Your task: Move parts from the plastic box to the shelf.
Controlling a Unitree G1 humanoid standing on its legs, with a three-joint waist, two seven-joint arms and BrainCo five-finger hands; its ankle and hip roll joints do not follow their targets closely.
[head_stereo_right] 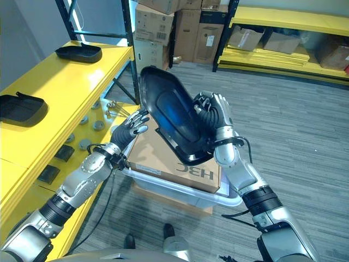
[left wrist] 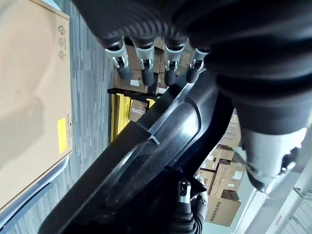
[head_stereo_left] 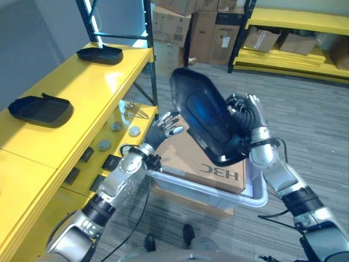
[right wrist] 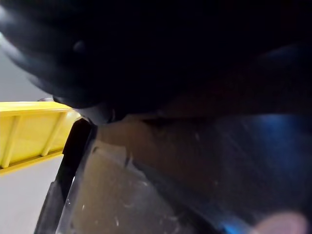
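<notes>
Two black parts (head_stereo_left: 42,109) on yellow shelf (head_stereo_left: 82,87), cardboard boxes (head_stereo_left: 180,27) behind.

yellow shelf (head_stereo_left: 82,87) | two black parts on top: near (head_stereo_left: 41,109), far (head_stereo_left: 100,54), well apart

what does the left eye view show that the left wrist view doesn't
Left eye view alone: two black parts on the yellow shelf, the plastic box, and the right hand gripping the held part. Left wrist view alone: the left hand's fingertips seen close, straight beside the part. Both: the big black part, the cardboard box.
</notes>
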